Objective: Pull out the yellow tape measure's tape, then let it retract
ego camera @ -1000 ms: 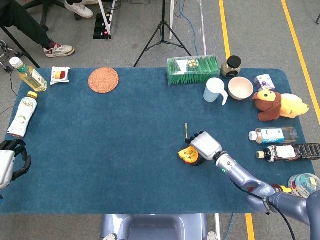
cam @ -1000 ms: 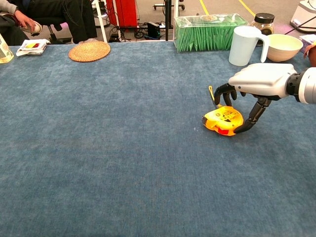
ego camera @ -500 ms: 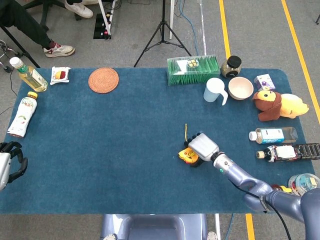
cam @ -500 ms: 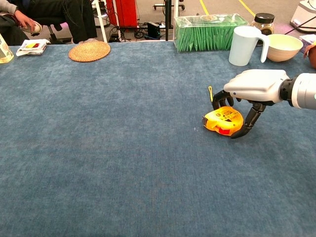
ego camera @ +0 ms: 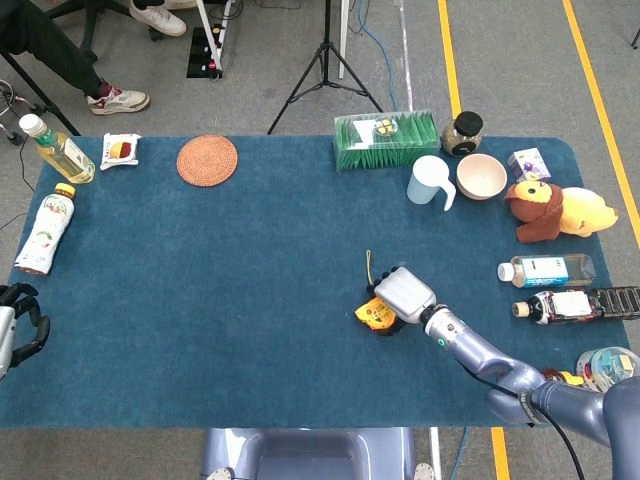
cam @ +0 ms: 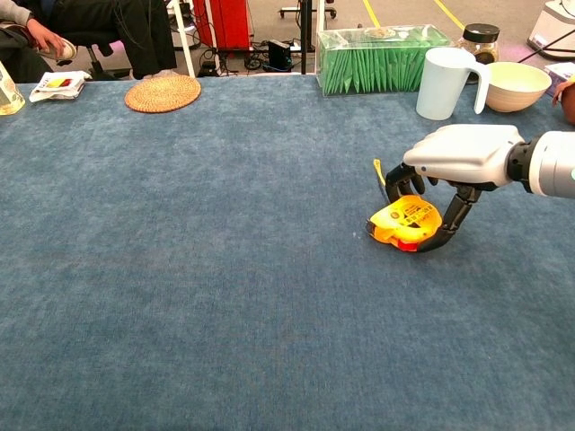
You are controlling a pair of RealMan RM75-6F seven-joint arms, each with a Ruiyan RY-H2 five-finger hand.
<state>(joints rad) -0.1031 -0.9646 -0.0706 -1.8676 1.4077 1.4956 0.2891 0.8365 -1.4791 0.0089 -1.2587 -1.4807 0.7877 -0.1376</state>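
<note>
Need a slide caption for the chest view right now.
Right hand closes its fingers around the yellow tape measure on the blue table.

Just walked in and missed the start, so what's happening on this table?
The robot's right hand is curled over a yellow tape measure on the blue table, with fingers on both sides of its case. Only its wrist strap sticks out behind it, so the pull has not begun. The left hand sits idle at the table's edge, holding nothing.
</note>
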